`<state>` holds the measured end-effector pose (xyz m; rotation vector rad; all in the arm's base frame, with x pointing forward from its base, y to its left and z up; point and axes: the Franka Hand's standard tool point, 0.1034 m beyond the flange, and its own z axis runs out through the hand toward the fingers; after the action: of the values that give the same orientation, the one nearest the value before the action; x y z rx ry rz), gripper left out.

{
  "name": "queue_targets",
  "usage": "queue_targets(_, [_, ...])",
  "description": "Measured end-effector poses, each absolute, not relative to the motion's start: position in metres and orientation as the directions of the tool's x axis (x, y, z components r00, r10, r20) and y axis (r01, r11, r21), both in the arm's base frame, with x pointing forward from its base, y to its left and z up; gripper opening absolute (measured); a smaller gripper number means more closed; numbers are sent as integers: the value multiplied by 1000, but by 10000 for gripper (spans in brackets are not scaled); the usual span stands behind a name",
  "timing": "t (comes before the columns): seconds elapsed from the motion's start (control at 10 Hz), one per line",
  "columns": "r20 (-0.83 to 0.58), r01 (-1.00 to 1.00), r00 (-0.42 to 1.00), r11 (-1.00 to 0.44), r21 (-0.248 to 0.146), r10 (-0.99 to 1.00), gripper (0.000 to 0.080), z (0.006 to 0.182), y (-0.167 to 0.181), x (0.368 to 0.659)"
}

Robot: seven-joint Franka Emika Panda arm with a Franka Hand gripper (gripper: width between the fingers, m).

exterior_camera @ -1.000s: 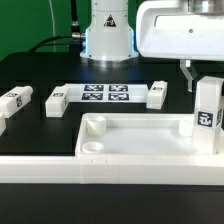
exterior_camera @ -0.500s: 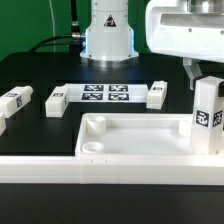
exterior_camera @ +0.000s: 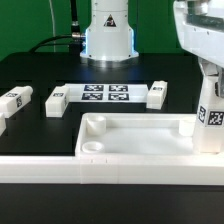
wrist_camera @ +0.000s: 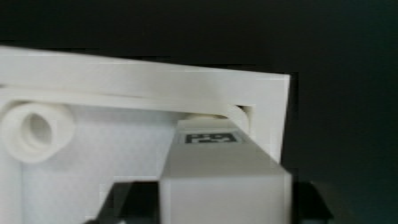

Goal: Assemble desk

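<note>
Pinching upright leg (exterior_camera: 211,118), gripper (wrist_camera: 214,204) hangs at desk top (exterior_camera: 130,159) corner, exterior view's right. Long axis vertical. Leg's lower end in corner socket; being screwed in.

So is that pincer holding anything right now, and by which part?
Yes: the pincer grips a white tagged desk leg by its upper end, with the leg upright.

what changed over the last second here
The gripper turned, twisting the upright leg it grips in place; the leg is now partly cut off at the picture's edge. The desk top, the three loose legs and the marker board stayed put.
</note>
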<state>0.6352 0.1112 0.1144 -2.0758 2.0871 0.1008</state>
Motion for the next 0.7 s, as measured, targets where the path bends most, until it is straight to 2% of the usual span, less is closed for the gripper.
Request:
queue_targets(0.1, [-212,-990,-97,117,-84,-972,291,114,112,636])
queue_targets(0.3, [-212,-991,-85,105,-85,-974,291,114,112,636])
queue_targets(0.4, [-208,-994,-45,66,-92,-977,383,113,112,636])
queue_targets(0.5, [-200,-995,28,-9,-97,-979,521,113,111,635])
queue_targets(0.6, [-194,-991,107,-89,-100,-975,608,114,112,634])
queue_targets(0.7, [-184,-977,198,-178,-118,-963,641,113,112,634])
